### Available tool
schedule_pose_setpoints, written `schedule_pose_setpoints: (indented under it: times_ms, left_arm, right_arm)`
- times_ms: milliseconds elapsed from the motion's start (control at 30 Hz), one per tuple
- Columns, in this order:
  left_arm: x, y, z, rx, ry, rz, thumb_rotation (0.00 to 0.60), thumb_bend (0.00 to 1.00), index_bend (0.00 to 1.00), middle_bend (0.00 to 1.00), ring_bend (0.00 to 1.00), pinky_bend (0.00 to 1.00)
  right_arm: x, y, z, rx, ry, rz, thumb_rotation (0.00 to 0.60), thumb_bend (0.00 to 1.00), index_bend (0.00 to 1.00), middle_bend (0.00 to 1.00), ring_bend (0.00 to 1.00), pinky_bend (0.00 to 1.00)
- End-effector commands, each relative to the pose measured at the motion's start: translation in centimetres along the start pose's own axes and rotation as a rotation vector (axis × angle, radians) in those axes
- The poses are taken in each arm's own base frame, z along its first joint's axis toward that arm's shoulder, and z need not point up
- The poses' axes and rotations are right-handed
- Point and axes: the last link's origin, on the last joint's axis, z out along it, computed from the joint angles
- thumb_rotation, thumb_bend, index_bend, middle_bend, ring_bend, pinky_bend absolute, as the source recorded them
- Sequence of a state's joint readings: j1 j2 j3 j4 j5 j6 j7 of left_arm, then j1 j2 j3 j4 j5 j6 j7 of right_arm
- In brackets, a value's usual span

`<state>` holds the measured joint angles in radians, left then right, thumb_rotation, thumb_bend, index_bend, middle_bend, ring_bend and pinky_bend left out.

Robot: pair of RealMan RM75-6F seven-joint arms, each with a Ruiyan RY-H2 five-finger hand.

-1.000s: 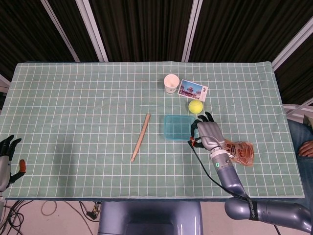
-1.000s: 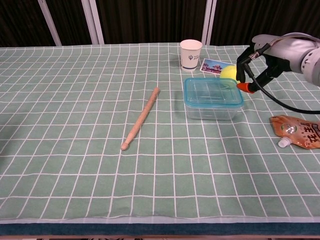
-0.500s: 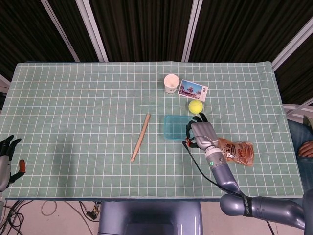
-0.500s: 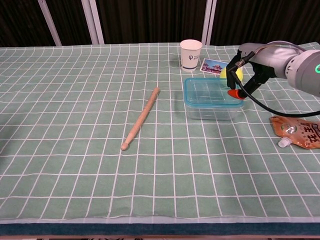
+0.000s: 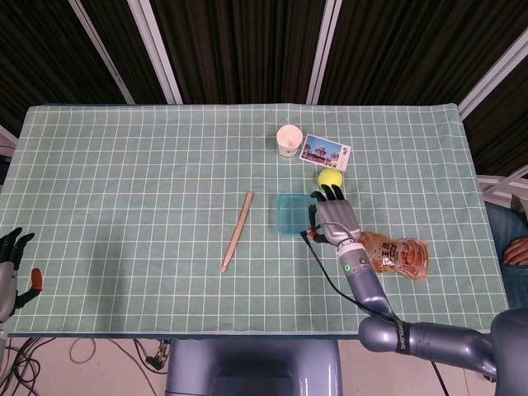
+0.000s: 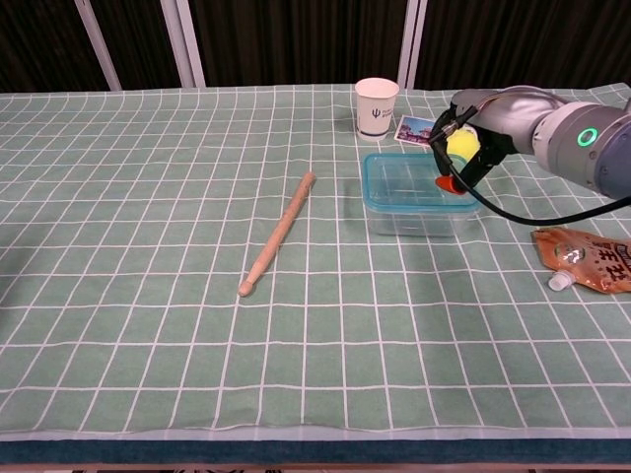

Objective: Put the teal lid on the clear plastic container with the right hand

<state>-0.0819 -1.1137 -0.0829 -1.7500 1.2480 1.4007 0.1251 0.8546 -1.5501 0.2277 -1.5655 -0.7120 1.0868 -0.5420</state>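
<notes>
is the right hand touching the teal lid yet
Cannot tell. In both views the right hand overlaps the teal lid on the container, but neither shows contact or a gap plainly.

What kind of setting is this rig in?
Likely a lab data-collection bench: a green grid-patterned tablecloth, unrelated props such as a wooden stick and yellow tennis ball, and loose cables on the floor.
</notes>
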Motion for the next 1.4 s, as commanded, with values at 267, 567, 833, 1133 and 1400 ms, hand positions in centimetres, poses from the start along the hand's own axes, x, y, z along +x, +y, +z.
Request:
schedule_pose_setpoints:
  times_ms: [267,567,833,1133,1400]
  left_arm:
    - [-0.1,0.0,0.0,0.004,-0.006,0.005,0.600,0.57,0.11,0.00,0.00,0.00]
    - [-0.1,0.0,0.0,0.007,-0.006,0.008,0.600,0.57,0.11,0.00,0.00,0.00]
    - [-0.1,0.0,0.0,0.008,-0.006,0.008,0.600,0.57,0.11,0.00,0.00,0.00]
    - [-0.1,-0.1,0.0,0.009,-0.008,0.009,0.600,0.57,0.11,0.00,0.00,0.00]
    - [-0.2,0.0,0.0,0.011,-0.010,0.009,0.600,0.57,0.11,0.00,0.00,0.00]
  right_arm:
    - [-0.9,0.7,0.3,0.002,0.030,-0.018,0.600,0.64,0.67,0.08,0.00,0.00]
    - [-1.7,0.9,0.1,0.026,0.018,-0.011,0.600,0.64,0.68,0.07,0.00,0.00]
    - [-2.5,1.2,0.3,0.013,0.002,-0.005,0.600,0.64,0.68,0.07,0.00,0.00]
    - [-2.7,1.8,0.5,0.000,-0.005,-0.001,0.600,0.64,0.69,0.07,0.00,0.00]
    - [-2.9,2.0,0.8,-0.006,-0.012,0.013,0.600,0.64,0.69,0.07,0.00,0.00]
